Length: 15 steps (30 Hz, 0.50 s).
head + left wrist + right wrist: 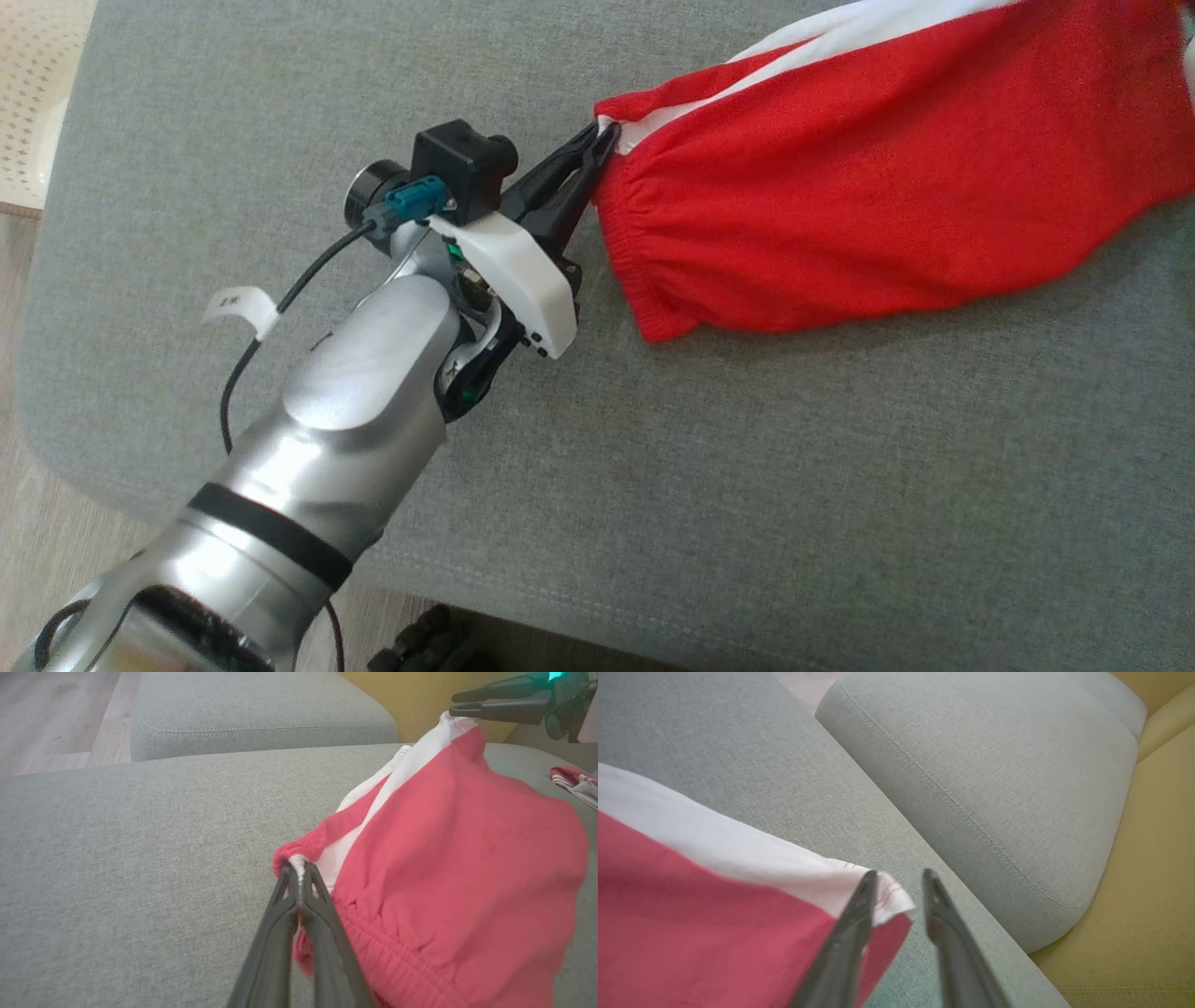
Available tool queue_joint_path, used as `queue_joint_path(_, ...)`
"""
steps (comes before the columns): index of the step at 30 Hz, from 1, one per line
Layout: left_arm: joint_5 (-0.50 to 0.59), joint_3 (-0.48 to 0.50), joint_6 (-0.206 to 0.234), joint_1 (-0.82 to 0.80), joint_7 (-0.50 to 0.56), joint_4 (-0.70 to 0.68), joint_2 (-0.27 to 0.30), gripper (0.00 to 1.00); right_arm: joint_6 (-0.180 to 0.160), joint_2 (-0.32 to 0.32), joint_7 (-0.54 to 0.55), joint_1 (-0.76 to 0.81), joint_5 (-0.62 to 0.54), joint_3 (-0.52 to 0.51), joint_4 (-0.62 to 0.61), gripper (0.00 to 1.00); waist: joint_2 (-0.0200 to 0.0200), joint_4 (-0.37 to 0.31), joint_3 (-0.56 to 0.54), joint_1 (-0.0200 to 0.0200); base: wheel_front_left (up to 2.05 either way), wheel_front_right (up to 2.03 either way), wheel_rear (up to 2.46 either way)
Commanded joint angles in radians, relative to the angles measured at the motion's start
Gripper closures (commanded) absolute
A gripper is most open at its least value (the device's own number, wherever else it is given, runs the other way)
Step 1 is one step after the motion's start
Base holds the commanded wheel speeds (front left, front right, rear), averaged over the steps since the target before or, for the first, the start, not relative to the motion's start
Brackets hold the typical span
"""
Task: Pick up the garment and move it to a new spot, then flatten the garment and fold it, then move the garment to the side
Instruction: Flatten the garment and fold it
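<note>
Red knit garment with white stripe point(887, 168) upper right of head view, on grey fabric sofa cushion point(653, 485), left gripper point(605, 138) clamped on its elastic hem, right gripper point(899, 877) fingers apart at its white corner

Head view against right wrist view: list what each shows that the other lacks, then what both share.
Head view: left pincer shut on the garment at its elastic edge, and its silver forearm. Right wrist view: right pincer, fingers apart beside the white corner, plus a yellow cushion. Both: the red-and-white garment on the grey sofa.
</note>
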Motion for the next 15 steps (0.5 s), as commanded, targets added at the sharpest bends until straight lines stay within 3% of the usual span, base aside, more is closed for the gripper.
queue_joint_path(1,0.003,0.030,-0.005,-0.041,-0.011,-0.016,0.021,1.00,0.007,-0.007,-0.014,-0.010,0.007,-0.009,-0.003,0.00,0.0001,-0.001,-0.001,-0.0002,0.00,0.00,0.00)
queue_joint_path(2,0.002,0.030,-0.005,-0.042,-0.012,-0.010,0.019,0.71,0.007,0.000,-0.024,-0.010,0.017,-0.009,0.013,0.00,0.0001,-0.003,-0.001,-0.0002,0.00,0.00,0.00)
queue_joint_path(3,0.002,0.031,-0.005,-0.042,-0.012,-0.004,0.018,0.53,0.007,0.007,-0.038,-0.010,0.028,-0.009,0.029,0.00,0.0001,-0.004,-0.003,-0.0002,0.00,0.00,0.00)
queue_joint_path(4,0.002,0.032,-0.005,-0.040,-0.013,0.009,0.017,0.01,0.007,0.021,-0.065,-0.005,0.049,-0.014,0.067,0.00,0.0001,-0.010,-0.012,-0.0002,0.00,0.00,0.00)
queue_joint_path(9,0.001,0.058,-0.004,-0.022,-0.013,0.027,0.025,0.00,0.007,0.065,-0.171,0.042,0.099,-0.073,0.179,0.00,0.0001,-0.036,-0.055,-0.0002,0.00,0.00,0.00)
queue_joint_path(15,-0.002,0.156,0.026,0.043,-0.013,-0.013,0.054,0.00,0.007,0.150,-0.303,0.152,0.146,-0.166,0.265,0.00,0.0001,-0.098,-0.140,-0.0002,0.00,0.00,0.00)
